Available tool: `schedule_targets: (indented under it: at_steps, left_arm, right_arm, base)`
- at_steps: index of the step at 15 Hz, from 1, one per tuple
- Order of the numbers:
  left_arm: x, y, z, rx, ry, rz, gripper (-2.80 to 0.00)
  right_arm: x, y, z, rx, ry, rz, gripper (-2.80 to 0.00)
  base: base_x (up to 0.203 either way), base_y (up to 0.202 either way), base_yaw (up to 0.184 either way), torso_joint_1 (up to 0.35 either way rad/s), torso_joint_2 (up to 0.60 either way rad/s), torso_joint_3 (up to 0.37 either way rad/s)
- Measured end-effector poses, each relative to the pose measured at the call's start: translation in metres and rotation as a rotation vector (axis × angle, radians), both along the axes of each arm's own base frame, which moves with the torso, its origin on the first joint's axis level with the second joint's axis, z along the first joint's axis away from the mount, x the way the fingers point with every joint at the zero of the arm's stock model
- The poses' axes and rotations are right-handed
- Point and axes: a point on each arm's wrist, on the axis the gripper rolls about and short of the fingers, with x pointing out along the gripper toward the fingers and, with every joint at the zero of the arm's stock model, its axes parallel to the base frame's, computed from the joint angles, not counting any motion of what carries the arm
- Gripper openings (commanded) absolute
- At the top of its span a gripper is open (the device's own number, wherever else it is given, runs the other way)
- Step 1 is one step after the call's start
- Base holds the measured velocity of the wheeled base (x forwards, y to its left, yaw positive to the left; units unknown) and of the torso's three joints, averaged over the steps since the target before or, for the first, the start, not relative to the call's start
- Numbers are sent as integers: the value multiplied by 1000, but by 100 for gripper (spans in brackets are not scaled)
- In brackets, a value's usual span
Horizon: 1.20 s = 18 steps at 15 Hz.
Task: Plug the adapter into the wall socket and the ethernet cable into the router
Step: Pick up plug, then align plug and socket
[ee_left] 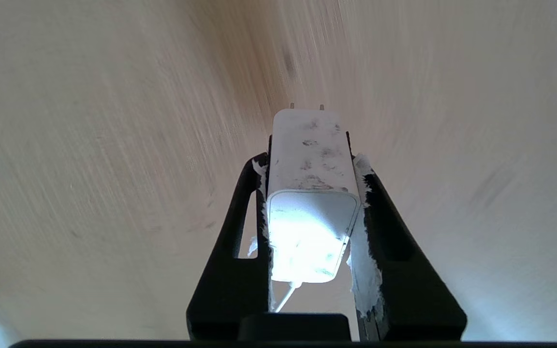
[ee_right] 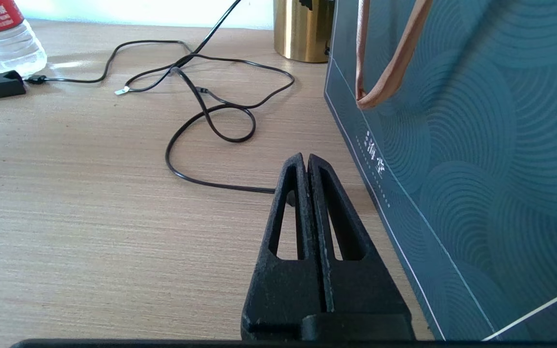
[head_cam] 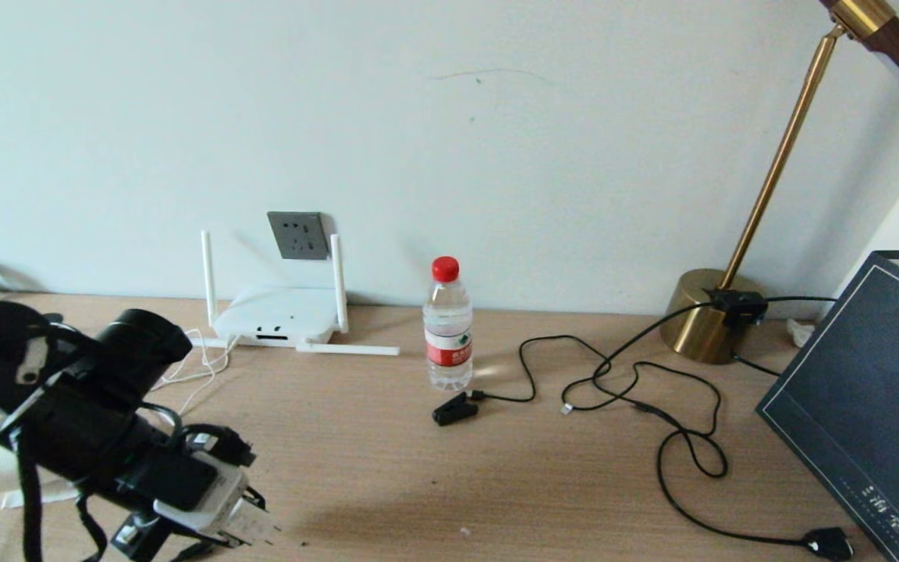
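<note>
Left end effector (ee_left: 310, 193) pinches the adapter (ee_left: 311, 193) by its sides, prongs pointing away from the wrist, above the near-left tabletop (head_cam: 387, 468). The wall socket (head_cam: 298, 235) sits on the wall directly behind the router (head_cam: 276, 315). Right end effector (ee_right: 306, 166) is pressed together, empty, beside a dark bag (ee_right: 476, 169).

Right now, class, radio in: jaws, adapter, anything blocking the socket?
Left gripper shut on adapter, above desk. Right gripper shut, empty. Wall socket free; router sits below it.
</note>
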Motion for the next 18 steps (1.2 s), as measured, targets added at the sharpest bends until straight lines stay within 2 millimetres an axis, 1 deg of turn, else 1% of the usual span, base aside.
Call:
schedule_targets:
  at_steps: [3, 7, 9, 10, 11, 12, 13, 15, 18]
  left_arm:
    - [-19, -7, 27, -204, 94, 282, -280]
    - [-36, -6, 75, -491, 207, 677, -280]
    - [-34, -4, 97, -658, 219, 859, -280]
    - [-30, -3, 107, -755, 204, 954, -280]
    - [-24, -2, 112, -852, 176, 1057, -280]
    - [-17, 0, 111, -941, 134, 1173, -280]
    - [-11, 1, 105, -1004, 88, 1265, -280]
    - [2, 4, 89, -1095, -37, 1399, -280]
    - [25, 5, 71, -1194, -199, 1412, -280]
  right_arm:
    - [0, 0, 0, 0, 0, 0, -280]
    - [0, 0, 0, 0, 0, 0, -280]
    - [0, 0, 0, 0, 0, 0, -280]
    - [0, 0, 0, 0, 0, 0, -280]
    - [0, 0, 0, 0, 0, 0, -280]
    - [0, 0, 0, 0, 0, 0, -280]
    - [0, 0, 0, 0, 0, 0, -280]
    - [0, 0, 0, 0, 0, 0, -280]
    - [0, 0, 0, 0, 0, 0, -280]
  base:
    - [0, 0, 0, 0, 0, 0]
    - [0, 0, 0, 0, 0, 0]
    - [0, 0, 0, 0, 0, 0]
    - [0, 0, 0, 0, 0, 0]
    - [0, 0, 0, 0, 0, 0]
    - [0, 0, 0, 0, 0, 0]
    - [0, 0, 0, 0, 0, 0]
    - [0, 0, 0, 0, 0, 0]
    - [0, 0, 0, 0, 0, 0]
